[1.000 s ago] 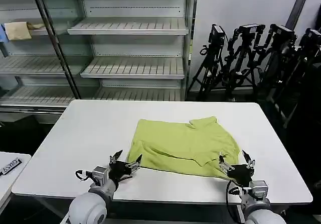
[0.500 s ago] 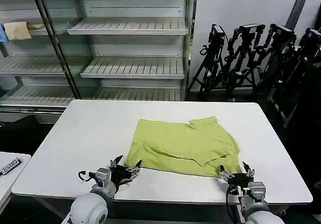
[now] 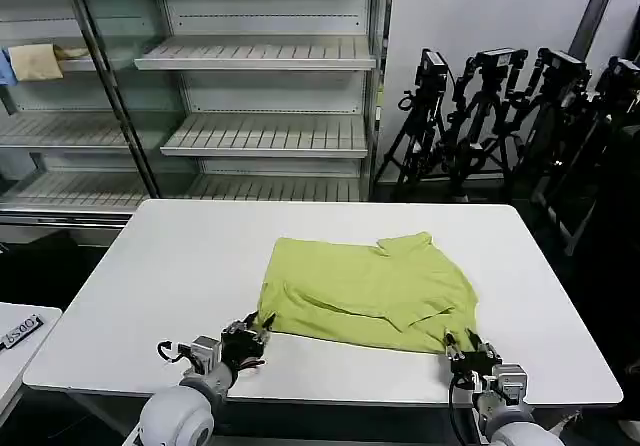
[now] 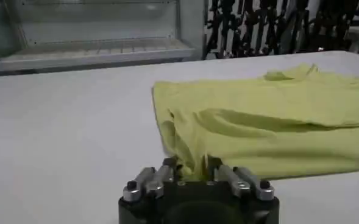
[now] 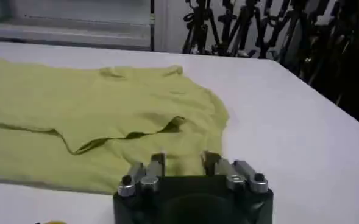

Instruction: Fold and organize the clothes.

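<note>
The clothes are one lime yellow-green shirt [image 3: 370, 286] lying partly folded on the white table [image 3: 170, 256], collar toward the far side. My left gripper [image 3: 256, 328] is at the shirt's near left corner, shut on a bunched bit of the hem [image 4: 188, 159]. At the near right corner my right gripper [image 3: 465, 346] sits with its fingers closed in on the hem [image 5: 184, 159]. The shirt [image 4: 277, 122] spreads away from the left gripper [image 4: 190, 164], and a folded flap of the shirt [image 5: 94, 115] lies just beyond the right gripper [image 5: 184, 161].
Metal shelving [image 3: 265, 96] stands behind the table, with a beige cloth [image 3: 35, 61] on a left shelf. Black tripods [image 3: 500, 116] crowd the back right. A small side table [image 3: 20, 331] sits at the near left. Bare tabletop surrounds the shirt.
Both grippers have lowered onto the shirt's near corners and their fingers have gone from wide open to closed on the hem.
</note>
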